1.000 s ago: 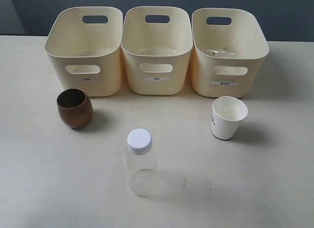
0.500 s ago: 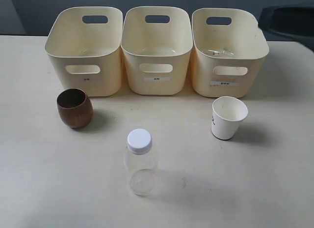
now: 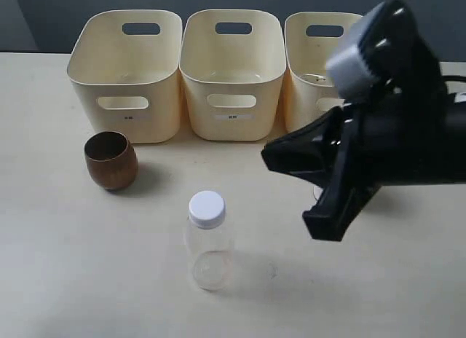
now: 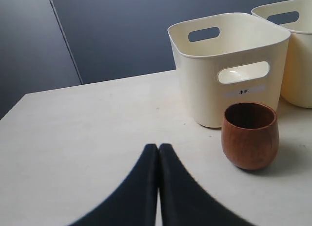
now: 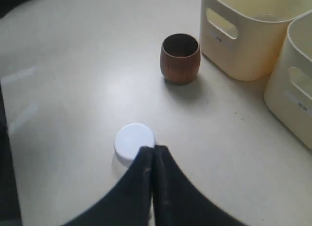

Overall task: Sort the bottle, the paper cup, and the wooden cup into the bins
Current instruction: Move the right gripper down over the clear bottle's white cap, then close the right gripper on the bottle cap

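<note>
A: Where's the bottle (image 3: 209, 243)?
B: Upright at the front, clear, its white cap (image 3: 207, 208) on, well apart from everything else.
A: And the bins (image 3: 233, 130)?
B: Three cream tubs side by side along the back, each with slot handles and a small front label.
A: The wooden cup (image 3: 111, 160)?
B: Dark brown, round-bellied, upright and empty, just in front of the left tub.
A: The paper cup?
B: Hidden.

Bulky matte black right arm (image 3: 397, 145), pale grey block (image 3: 354, 61) on top. Smooth black curved jaws on left gripper (image 4: 158, 148) and right gripper (image 5: 152, 151), tapering to narrow tips.
</note>
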Available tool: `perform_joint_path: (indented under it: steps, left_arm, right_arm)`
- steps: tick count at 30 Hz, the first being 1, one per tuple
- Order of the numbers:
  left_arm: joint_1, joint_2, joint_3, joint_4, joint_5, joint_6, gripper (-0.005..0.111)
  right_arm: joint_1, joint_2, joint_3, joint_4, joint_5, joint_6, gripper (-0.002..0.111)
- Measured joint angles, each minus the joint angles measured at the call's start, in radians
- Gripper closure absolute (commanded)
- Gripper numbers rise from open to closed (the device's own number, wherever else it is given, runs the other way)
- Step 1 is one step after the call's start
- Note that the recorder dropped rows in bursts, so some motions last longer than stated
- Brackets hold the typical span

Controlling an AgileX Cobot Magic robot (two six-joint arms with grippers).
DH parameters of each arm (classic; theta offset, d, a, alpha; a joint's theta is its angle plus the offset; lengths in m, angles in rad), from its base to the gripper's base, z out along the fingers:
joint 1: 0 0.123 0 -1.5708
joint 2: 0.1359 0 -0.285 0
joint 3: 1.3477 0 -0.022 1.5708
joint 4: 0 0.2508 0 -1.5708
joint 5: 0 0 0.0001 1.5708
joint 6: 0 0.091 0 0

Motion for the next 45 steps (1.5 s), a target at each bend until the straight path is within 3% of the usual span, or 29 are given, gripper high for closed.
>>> perform_joint_path:
  steps: [2,4,6,8,13,19,27,35,45]
  left_arm:
    - [0.000,0.000,0.000,0.000,0.000,0.000,0.107]
    - [0.000,0.000,0.000,0.000,0.000,0.000,0.107]
    - [0.000,0.000,0.000,0.000,0.000,0.000,0.107]
    - [0.000,0.000,0.000,0.000,0.000,0.000,0.107]
    - [0.000,0.000,0.000,0.000,0.000,0.000,0.107]
    - [0.000,0.000,0.000,0.000,0.000,0.000,0.107]
    - [0.000,0.000,0.000,0.000,0.000,0.000,0.107]
    - [0.000,0.000,0.000,0.000,0.000,0.000,0.107]
    - [0.000,0.000,0.000,0.000,0.000,0.000,0.107]
  right_arm:
    - [0.042,0.032,0.000,-0.035,-0.048,0.000,0.074]
    - [0.059,0.058,0.000,-0.052,-0.084,0.000,0.043]
    - [0.063,0.073,0.000,-0.051,-0.103,0.000,0.022]
    - [0.065,0.080,0.000,-0.043,-0.111,0.002,0.024]
    - [0.067,0.093,0.000,-0.020,-0.090,0.008,0.044]
    - [0.067,0.145,0.000,-0.012,-0.075,0.010,0.026]
    - [0.105,0.233,0.000,0.019,-0.079,0.008,0.027]
    - [0.210,0.248,0.000,0.018,-0.249,0.008,0.027]
    - [0.223,0.299,0.000,0.007,-0.323,0.004,0.027]
